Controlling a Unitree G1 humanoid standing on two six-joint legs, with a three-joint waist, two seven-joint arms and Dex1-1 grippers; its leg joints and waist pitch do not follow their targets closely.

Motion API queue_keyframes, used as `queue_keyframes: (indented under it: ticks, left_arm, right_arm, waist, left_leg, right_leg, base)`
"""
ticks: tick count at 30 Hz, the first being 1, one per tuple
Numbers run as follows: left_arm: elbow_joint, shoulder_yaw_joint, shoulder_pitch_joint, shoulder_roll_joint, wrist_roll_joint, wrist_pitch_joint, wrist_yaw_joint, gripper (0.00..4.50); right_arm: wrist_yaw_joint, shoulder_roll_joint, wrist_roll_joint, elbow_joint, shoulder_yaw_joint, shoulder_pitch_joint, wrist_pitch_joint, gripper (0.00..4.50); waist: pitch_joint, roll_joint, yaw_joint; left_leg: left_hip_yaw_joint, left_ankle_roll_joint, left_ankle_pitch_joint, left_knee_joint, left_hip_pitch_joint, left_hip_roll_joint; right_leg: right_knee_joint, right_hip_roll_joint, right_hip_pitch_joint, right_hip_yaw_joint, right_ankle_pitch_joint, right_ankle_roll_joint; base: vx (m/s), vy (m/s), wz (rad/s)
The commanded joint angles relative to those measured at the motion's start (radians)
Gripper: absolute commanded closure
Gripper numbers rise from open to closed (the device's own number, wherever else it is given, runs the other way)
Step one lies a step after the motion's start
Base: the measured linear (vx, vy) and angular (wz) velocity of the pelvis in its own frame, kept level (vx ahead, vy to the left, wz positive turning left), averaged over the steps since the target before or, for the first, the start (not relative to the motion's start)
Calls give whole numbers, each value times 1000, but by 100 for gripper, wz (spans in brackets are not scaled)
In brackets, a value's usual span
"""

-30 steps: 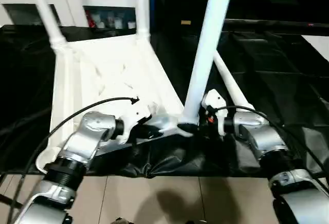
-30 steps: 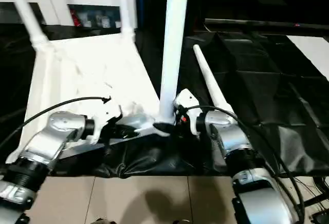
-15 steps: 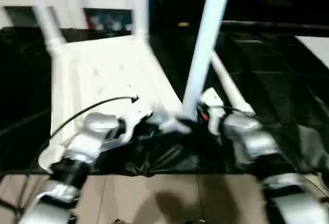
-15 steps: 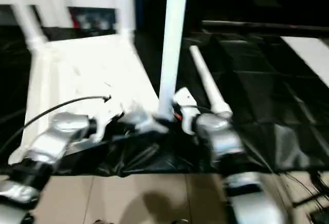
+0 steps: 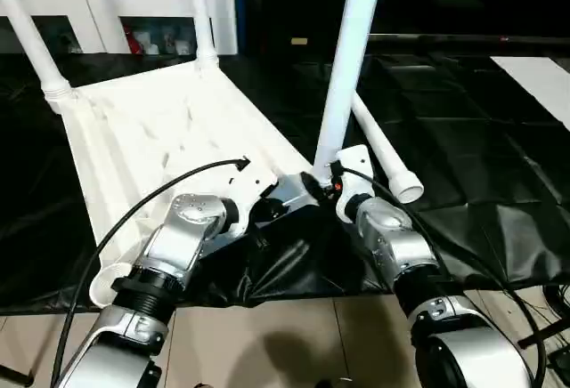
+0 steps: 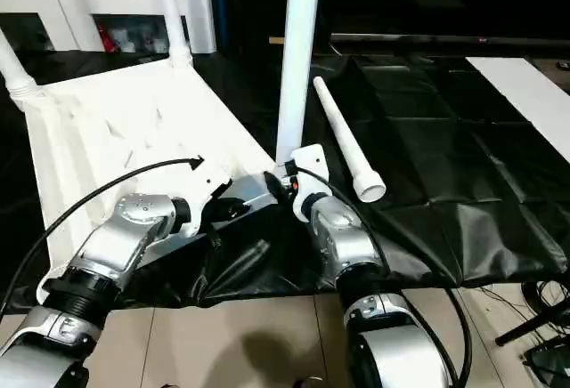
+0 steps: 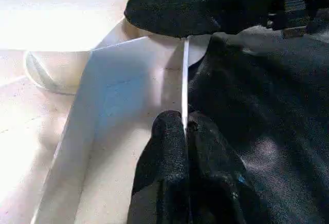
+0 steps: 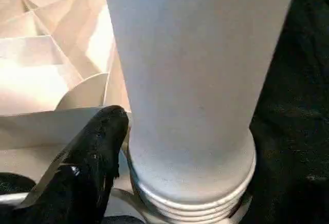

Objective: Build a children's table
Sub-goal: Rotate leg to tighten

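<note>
- Your children's table [image 5: 169, 130] lies upside down on the black sheet [image 5: 499, 157], ribbed underside facing up.
- You have two legs standing in the far corner sockets, one at the far left [image 5: 27, 32] and one further right [image 5: 198, 14].
- A third leg [image 5: 347, 59] stands upright in the near corner socket, between your two pincers; in the right wrist view its threaded base sits in the socket.
- The fourth leg [image 5: 383, 152] lies loose on the black sheet, just beyond your right arm, wide end toward you.
- Your left pincer [image 7: 185, 131] is pinched narrow on the thin edge of the tabletop's rim beside that near corner, its fingers [image 7: 164, 178] pressed either side of the wall.
- Your right pincer [image 5: 328, 183] sits at the base of the upright leg; one black finger [image 8: 87, 162] rests against the leg's foot. You cannot tell from here whether it grips the leg or stands wide around it.
- A white cabinet [image 5: 116, 5] with glass doors stands behind the worktop.
</note>
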Motion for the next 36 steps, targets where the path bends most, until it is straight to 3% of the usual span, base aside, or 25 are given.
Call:
queue_keyframes:
  ticks: [1,3,4,5,6,9,11,14,17,19,23,24,27,34,36]
  left_arm:
    - [-68,-20,-14,-30,-70,-72,-53,450]
    - [-85,-23,0,-3,-81,-82,-100,450]
    - [-96,-25,8,11,-88,-80,-125,450]
    - [-104,-25,13,19,-92,-77,-140,450]
    - [-109,-27,17,29,-94,-77,-155,450]
    - [-131,-36,37,76,-106,-79,-231,450]
    - [-136,-45,45,106,-109,-80,-271,450]
    - [-136,-56,45,134,-108,-82,-308,450]
    - [-130,-65,39,156,-107,-83,-351,450]
    - [-128,-70,35,165,-112,-85,-370,450]
    - [-130,-79,33,181,-122,-78,-402,450]
    - [-130,-80,31,182,-123,-76,-405,450]
    - [-129,-84,29,187,-126,-74,-414,450]
    - [-118,-79,30,177,-121,-81,-387,450]
    - [-107,-66,25,158,-116,-80,-344,450]
  right_arm:
    - [114,42,11,-17,75,-5,-2,65]
    - [148,3,1,-31,91,-1,-6,53]
    - [168,-16,-3,-42,94,2,4,35]
    - [179,-26,-4,-50,96,5,12,23]
    - [200,-40,-8,-59,101,8,15,17]
    - [319,-107,-22,-103,132,25,35,17]
    - [417,-157,-20,-129,148,36,47,17]
    - [524,-208,1,-153,160,38,62,17]
    - [666,-267,14,-171,191,33,75,17]
    - [718,-286,20,-177,207,28,85,17]
    - [783,-303,21,-189,225,22,102,52]
    - [799,-304,20,-188,231,20,104,57]
    - [826,-309,16,-193,247,19,107,96]
    - [802,-283,7,-192,258,32,101,139]
    - [765,-269,7,-195,250,43,100,160]
  waist:
    - [-78,2,1]
    - [-78,1,2]
    - [-78,-9,2]
    - [-79,-9,5]
    - [-77,-4,7]
    - [-80,-1,14]
    - [-82,9,16]
    - [-84,9,25]
    - [-81,15,41]
    - [-81,17,46]
    - [-80,11,50]
    - [-80,4,51]
    - [-80,5,59]
    - [-82,6,62]
    - [-82,13,62]
  left_leg:
    - [-20,6,-381,-70,13,21]
    - [-20,11,-373,-68,13,21]
    - [-18,16,-361,-68,12,22]
    - [-17,20,-350,-67,13,23]
    - [-15,24,-340,-66,15,24]
    - [-14,29,-309,-68,11,26]
    - [-14,31,-290,-68,13,26]
    - [-13,37,-276,-66,14,28]
    - [-7,31,-293,-65,23,31]
    - [-9,19,-311,-67,20,31]
    - [-11,13,-319,-68,20,32]
    - [-11,13,-316,-67,20,32]
    - [-11,13,-301,-67,19,32]
    - [-12,11,-279,-67,16,32]
    - [-12,7,-284,-66,18,31]
  right_leg:
    - [-85,-47,42,41,-419,-170]
    - [-83,-49,43,42,-421,-176]
    - [-82,-48,44,42,-414,-177]
    - [-79,-50,44,44,-409,-180]
    - [-79,-50,40,46,-403,-186]
    - [-68,-45,46,47,-338,-199]
    - [-64,-45,48,47,-291,-213]
    - [-59,-43,51,47,-245,-235]
    - [-61,-40,46,47,-240,-247]
    - [-60,-42,49,46,-262,-243]
    - [-64,-45,49,47,-302,-230]
    - [-63,-45,49,47,-305,-229]
    - [-63,-47,48,48,-317,-223]
    - [-59,-47,49,48,-296,-223]
    - [-59,-47,49,48,-287,-225]
  base:
    - [0,0,0]
    - [0,0,0]
    - [0,0,0]
    - [0,0,0]
    - [0,0,0]
    - [0,0,0]
    - [0,0,0]
    - [0,0,0]
    - [0,0,0]
    - [0,0,0]
    - [0,0,0]
    - [0,0,0]
    - [0,0,0]
    - [0,0,0]
    - [0,0,0]
